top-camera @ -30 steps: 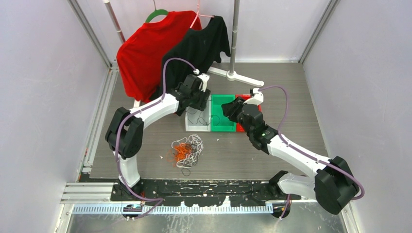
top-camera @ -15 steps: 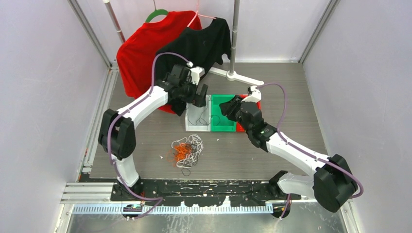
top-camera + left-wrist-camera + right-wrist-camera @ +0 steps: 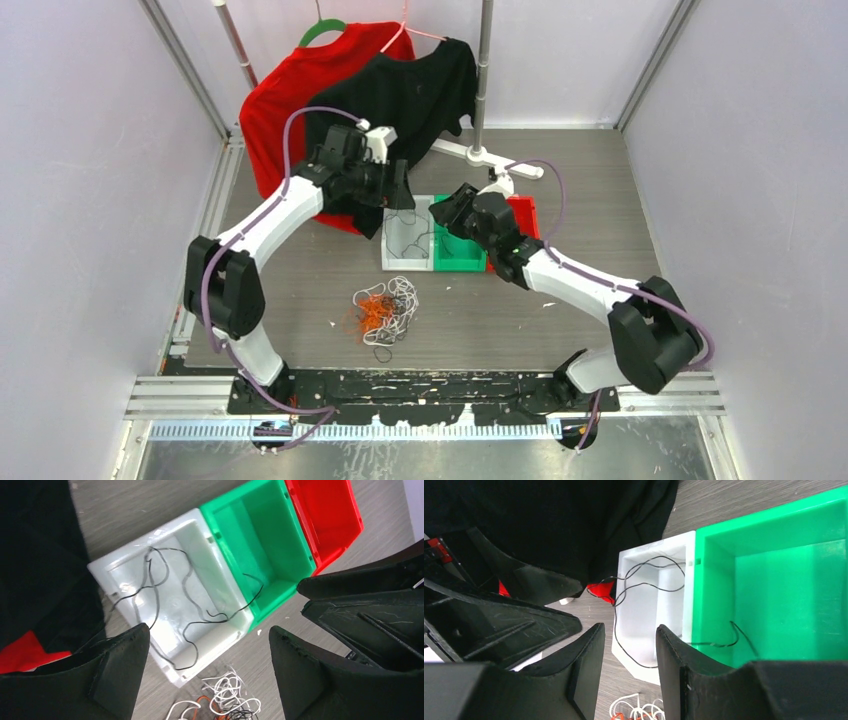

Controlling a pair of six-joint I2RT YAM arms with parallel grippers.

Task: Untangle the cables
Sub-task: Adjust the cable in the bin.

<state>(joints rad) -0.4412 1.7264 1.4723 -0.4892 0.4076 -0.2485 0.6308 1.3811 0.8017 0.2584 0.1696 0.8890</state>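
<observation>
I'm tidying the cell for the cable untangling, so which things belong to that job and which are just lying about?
Job: black cable, tangled cable pile, likely the white bin, green bin, red bin.
Lying about: red shirt, black shirt, clothes rack.

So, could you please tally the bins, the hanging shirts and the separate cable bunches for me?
Bins: 3 (white bin, green bin, red bin)
Shirts: 2 (red shirt, black shirt)
Cable bunches: 2 (black cables in the white bin, mixed tangle on the table)
Total: 7
</observation>
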